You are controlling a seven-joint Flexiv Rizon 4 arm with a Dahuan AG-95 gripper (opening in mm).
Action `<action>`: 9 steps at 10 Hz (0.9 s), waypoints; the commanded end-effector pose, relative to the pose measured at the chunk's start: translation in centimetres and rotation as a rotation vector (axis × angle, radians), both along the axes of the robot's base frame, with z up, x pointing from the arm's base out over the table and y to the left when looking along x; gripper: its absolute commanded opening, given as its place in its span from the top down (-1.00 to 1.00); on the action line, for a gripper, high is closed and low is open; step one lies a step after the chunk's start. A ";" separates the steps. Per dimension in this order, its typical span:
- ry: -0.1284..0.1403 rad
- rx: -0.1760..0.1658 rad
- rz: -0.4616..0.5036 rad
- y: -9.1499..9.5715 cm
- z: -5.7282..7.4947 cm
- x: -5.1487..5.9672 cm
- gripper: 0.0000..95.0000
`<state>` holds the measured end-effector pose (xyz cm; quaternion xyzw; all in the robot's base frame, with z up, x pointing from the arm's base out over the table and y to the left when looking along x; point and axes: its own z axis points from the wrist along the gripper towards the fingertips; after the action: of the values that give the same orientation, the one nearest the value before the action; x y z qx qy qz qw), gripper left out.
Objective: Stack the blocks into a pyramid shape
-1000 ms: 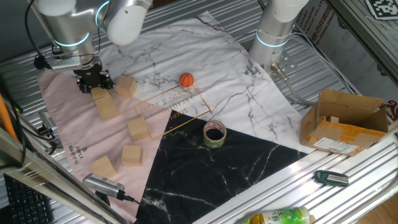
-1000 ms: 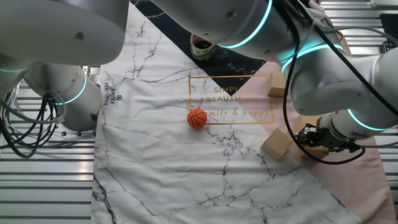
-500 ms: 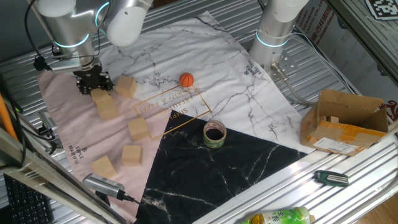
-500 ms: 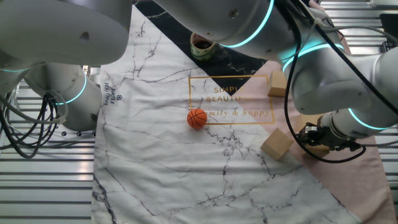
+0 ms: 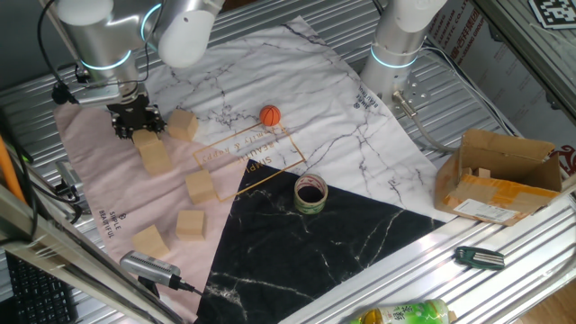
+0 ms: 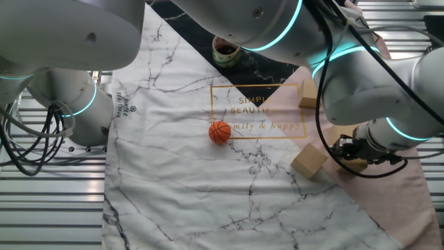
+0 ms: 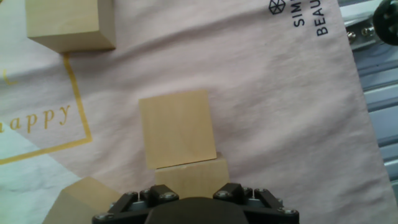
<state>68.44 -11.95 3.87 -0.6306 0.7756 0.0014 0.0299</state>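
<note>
Nothing has shifted; end effector [image 5: 133,120] hovers over one block [image 7: 177,128] near the cloth edge, grip state unclear

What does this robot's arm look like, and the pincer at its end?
The arm is made of rounded silver-grey segments with glowing turquoise rings at the joints. Thin black cables loop beside its wrist. The pincer is small, black and blocky, with visible screws.

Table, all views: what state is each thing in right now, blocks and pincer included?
Pincer: low over one block, open or shut unclear.
Blocks: scattered on the cloth, no pyramid yet.
Orange ball: resting alone on the cloth.
Tape roll: lying flat, hole up.
Cardboard box: open.
Bottle: lying on its side.
</note>
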 end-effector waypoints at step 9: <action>0.011 -0.001 0.036 0.2 -0.1 0.1 1.00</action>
<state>68.60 -11.76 3.75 -0.6447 0.7641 0.0036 0.0233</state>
